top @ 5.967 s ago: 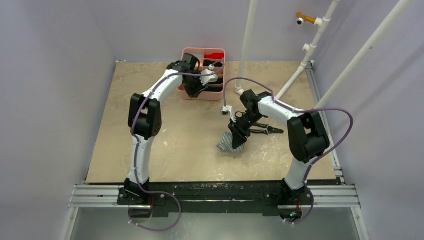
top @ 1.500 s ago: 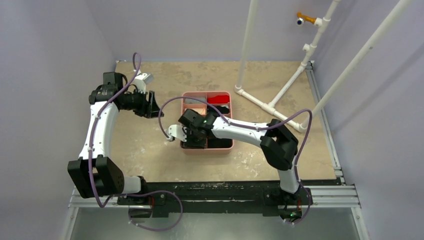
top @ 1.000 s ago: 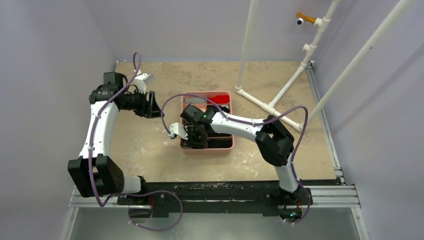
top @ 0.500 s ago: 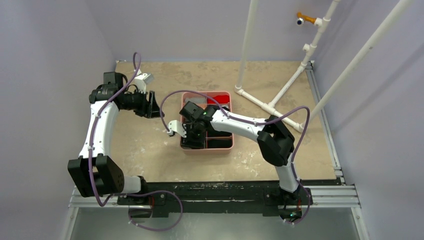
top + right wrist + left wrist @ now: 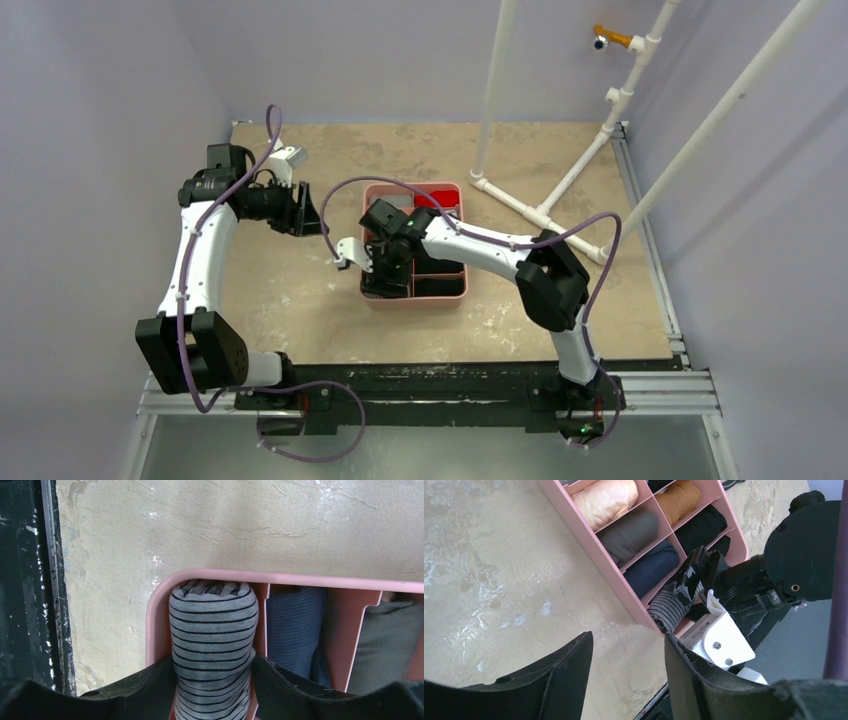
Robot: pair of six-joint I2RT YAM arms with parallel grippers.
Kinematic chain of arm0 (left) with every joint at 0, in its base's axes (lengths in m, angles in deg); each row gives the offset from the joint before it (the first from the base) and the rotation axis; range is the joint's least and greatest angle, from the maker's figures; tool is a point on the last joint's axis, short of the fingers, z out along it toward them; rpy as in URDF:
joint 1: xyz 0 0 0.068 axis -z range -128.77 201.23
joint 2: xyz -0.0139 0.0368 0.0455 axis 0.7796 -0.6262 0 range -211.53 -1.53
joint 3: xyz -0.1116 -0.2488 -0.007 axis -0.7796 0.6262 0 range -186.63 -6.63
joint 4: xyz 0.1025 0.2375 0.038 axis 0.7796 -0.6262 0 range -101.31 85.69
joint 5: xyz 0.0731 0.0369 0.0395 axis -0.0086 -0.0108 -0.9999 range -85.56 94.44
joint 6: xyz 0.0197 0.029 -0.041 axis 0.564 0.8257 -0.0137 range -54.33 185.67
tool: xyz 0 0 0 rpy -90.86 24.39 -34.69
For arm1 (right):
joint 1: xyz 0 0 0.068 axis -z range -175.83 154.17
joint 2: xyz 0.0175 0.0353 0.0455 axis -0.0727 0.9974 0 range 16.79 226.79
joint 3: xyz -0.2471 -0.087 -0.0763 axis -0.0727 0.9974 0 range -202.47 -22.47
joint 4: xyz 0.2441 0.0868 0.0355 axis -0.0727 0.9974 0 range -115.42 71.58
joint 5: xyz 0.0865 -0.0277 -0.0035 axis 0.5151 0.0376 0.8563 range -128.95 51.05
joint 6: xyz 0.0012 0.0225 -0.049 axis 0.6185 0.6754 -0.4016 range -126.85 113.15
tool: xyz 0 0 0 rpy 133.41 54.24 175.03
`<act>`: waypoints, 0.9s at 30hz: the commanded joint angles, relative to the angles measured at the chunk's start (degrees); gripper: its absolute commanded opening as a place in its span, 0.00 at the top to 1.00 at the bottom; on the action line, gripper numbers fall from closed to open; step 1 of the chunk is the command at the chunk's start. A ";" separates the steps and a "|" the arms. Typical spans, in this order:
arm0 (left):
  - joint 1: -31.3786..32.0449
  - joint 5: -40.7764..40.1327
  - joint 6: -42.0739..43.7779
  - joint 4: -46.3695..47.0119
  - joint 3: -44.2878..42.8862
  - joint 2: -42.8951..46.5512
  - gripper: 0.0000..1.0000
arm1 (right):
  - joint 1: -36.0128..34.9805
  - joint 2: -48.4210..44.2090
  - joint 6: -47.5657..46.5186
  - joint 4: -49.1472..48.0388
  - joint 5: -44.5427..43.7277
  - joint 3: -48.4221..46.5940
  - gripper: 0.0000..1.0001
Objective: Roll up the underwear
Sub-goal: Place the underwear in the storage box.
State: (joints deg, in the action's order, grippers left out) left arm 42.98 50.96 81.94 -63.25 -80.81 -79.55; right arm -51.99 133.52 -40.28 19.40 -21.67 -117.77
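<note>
The grey striped underwear (image 5: 212,625) is rolled up and stands in the near-left corner compartment of a pink organizer (image 5: 300,579). My right gripper (image 5: 212,662) reaches down into that compartment, and its black fingers press against both sides of the roll. From the left wrist view the same striped roll (image 5: 669,611) shows under the right gripper's fingers (image 5: 691,575). A plain black roll (image 5: 706,527) lies in a neighbouring compartment. My left gripper (image 5: 629,640) hangs open over bare table to the left of the organizer (image 5: 440,296), holding nothing.
Other compartments hold peach (image 5: 604,500), grey (image 5: 631,532), navy (image 5: 654,570) and brown (image 5: 681,497) rolls. White pipes (image 5: 520,205) stand and lie at the back right. A black rail (image 5: 430,385) runs along the near table edge.
The right wrist has shifted sideways to the organizer's near-left corner. The left arm has risen and moved to the left.
</note>
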 commanded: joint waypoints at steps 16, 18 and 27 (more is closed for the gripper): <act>-1.15 2.42 1.79 -0.41 -2.46 0.25 0.47 | 1.76 3.13 -0.11 6.36 -0.64 -8.27 0.38; -1.18 2.44 1.79 -0.49 -2.63 0.21 0.47 | 1.76 3.51 -0.01 6.61 0.12 -9.37 0.39; -2.82 2.93 0.23 -0.15 -3.09 0.43 0.47 | 1.75 4.77 1.35 5.71 2.01 -13.40 0.48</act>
State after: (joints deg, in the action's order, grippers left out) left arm 41.75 51.77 82.73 -63.75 -81.44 -79.55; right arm -51.07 138.00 -39.78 27.40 -19.80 -128.26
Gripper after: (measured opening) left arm 0.533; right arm 0.532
